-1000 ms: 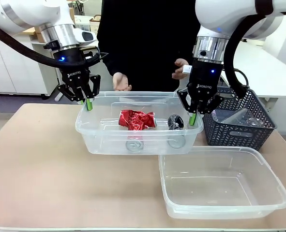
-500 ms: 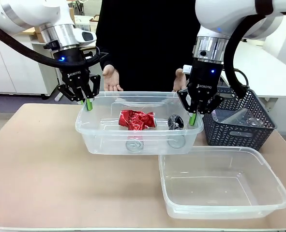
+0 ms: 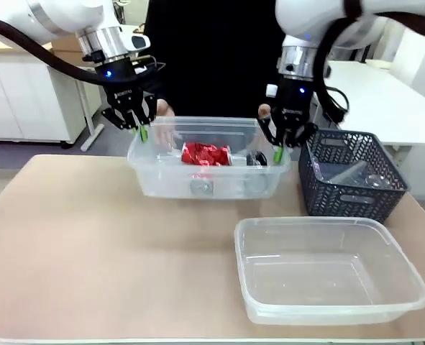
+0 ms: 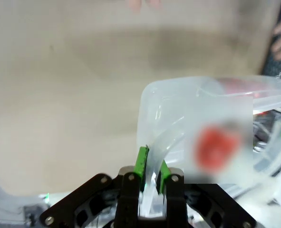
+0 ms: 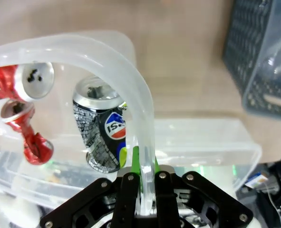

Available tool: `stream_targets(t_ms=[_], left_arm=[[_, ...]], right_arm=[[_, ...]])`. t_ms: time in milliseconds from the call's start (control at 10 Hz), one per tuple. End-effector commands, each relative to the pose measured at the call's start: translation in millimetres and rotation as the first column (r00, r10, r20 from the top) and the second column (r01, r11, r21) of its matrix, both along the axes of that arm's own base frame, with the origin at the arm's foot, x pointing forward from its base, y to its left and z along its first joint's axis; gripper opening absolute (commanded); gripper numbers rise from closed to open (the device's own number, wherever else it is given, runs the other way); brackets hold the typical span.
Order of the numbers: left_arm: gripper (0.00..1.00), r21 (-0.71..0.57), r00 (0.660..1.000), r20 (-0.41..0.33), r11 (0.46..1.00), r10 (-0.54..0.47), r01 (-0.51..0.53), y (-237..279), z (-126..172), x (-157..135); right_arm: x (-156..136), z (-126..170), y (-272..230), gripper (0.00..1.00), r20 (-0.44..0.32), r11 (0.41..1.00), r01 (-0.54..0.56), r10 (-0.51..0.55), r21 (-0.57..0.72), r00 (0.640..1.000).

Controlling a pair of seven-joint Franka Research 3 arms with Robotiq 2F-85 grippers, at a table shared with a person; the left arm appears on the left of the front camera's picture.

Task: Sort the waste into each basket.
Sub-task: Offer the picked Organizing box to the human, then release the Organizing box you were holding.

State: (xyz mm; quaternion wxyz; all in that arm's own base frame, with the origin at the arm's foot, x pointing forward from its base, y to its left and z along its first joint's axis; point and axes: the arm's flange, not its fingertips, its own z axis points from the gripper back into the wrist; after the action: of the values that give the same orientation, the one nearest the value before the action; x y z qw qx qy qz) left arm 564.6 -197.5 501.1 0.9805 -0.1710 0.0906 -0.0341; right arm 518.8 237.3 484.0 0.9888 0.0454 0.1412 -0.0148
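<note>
Nearest to the robot, one clear tub (image 3: 331,269) stands on the table (image 3: 90,251) with nothing inside. Behind it, the second clear tub (image 3: 206,167) is held up above the table by both arms, and it seems the step in hand is carrying this filled tub toward the person's side. The left gripper (image 3: 139,131) is closed on the rim of its left end; in the left wrist view the green pads (image 4: 141,161) squeeze the thin plastic wall between them. The right gripper (image 3: 278,154) is closed on the rim of the right end in the same way (image 5: 142,166). Inside lie two crushed red cans (image 3: 206,154) and a dark silver can (image 5: 103,128) with a blue and red mark, near the right gripper. I judge that the next move needs both arms to travel together at equal height, because the soft rim could bend or slip. To the right stands a dark lattice basket (image 3: 352,176) with clear bottles in it. Farthest, the person's hand (image 3: 163,109) shows just behind the lifted tub.
</note>
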Motion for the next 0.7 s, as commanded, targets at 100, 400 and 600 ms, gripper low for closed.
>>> stream_targets(t_ms=[100,400,600], left_arm=[[0.09,0.0,0.997,-0.068,0.999,0.039,-0.039,-13.8,-8.7,32.9],[0.09,0.001,1.0,-0.006,1.0,0.006,-0.006,-0.7,-9.0,20.7],[0.09,0.001,1.0,-0.006,1.0,0.006,-0.006,-0.7,-9.0,20.7]], right_arm=[[40.4,-2.1,17.2,0.06,-0.067,1.0,-0.005,0.007,0.027,0.998],[25.0,-10.4,1.0,0.06,-0.029,1.0,0.0,0.0,-0.001,1.0],[25.0,-10.4,1.0,0.06,-0.029,1.0,0.0,0.0,-0.001,1.0]])
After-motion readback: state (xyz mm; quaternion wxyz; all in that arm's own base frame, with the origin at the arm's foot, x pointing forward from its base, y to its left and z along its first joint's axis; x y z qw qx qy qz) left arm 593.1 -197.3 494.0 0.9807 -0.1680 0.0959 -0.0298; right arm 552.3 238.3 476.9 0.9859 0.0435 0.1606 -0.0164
